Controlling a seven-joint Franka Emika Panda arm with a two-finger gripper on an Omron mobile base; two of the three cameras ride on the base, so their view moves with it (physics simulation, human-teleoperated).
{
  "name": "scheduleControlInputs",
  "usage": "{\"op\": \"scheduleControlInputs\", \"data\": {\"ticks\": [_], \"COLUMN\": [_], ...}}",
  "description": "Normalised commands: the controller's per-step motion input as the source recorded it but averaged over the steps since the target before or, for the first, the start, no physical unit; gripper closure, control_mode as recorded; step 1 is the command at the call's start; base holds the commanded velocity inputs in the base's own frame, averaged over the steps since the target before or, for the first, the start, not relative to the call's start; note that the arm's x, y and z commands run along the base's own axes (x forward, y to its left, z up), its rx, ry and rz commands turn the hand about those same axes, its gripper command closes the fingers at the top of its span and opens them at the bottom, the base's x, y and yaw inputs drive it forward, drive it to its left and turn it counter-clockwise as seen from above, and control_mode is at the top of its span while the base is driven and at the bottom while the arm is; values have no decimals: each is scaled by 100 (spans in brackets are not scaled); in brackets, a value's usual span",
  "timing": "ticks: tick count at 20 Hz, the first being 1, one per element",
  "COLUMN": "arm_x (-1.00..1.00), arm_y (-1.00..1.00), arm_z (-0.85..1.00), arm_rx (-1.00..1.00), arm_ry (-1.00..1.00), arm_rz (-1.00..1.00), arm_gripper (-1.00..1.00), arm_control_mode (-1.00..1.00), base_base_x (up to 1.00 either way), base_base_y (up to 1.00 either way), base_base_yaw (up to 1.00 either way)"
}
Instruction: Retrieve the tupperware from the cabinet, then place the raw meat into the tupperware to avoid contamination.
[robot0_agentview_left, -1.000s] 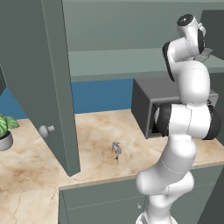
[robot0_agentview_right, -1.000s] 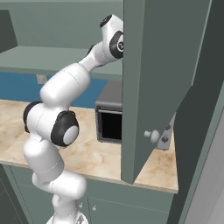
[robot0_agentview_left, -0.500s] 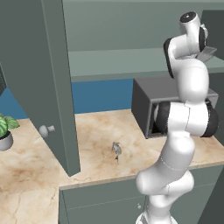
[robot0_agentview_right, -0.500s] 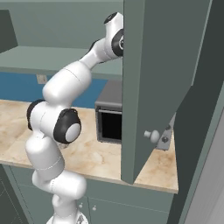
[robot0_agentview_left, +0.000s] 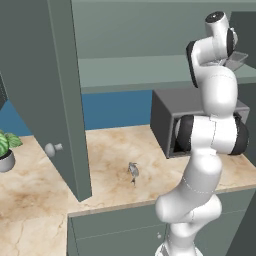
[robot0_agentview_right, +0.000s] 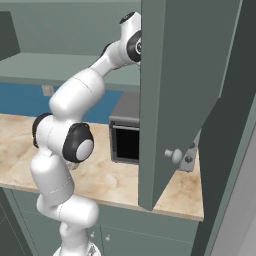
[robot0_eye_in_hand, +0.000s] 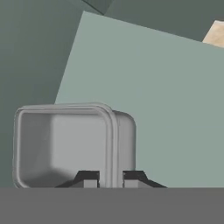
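Grey-green cabinet (robot0_agentview_left: 60, 100) stands open around your arm, its shelf (robot0_eye_in_hand: 166, 100) spreading out beyond your gripper (robot0_eye_in_hand: 111, 178). You have the fingers pinched on the tupperware (robot0_eye_in_hand: 70, 144) wall; the raw meat (robot0_agentview_left: 133, 171) lies far below on the counter (robot0_agentview_left: 105, 150)

The near wall of the tupperware (robot0_eye_in_hand: 65, 144) drops out of sight at the hand view's bottom, along with most of the end effector (robot0_eye_in_hand: 110, 178). In the right base view, the open cabinet (robot0_agentview_right: 180, 90) door covers the arm's hand and part of the microwave (robot0_agentview_right: 125, 135). The raw meat (robot0_agentview_left: 133, 171), near the worktop's (robot0_agentview_left: 105, 150) front edge, is too small to make out.
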Motion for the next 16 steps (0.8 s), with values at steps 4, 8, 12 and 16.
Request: {"op": "scheduleControlInputs", "data": {"ticks": [4,8,12,16], "arm_x": [0,0,-6,-12], "arm_y": [27,21,26,28], "arm_z": [0,-3,0,5], "arm_rx": [0,-5,-5,-5], "arm_ry": [0,-9,-8,-9], "arm_rz": [-4,-3,-3,-3], "arm_gripper": [100,100,100,100], "arm_control_mode": [-100,-100,-100,-100], "base_base_x": [0,0,0,0], "base_base_y": [0,0,0,0], "base_base_yaw": [0,0,0,0]}}
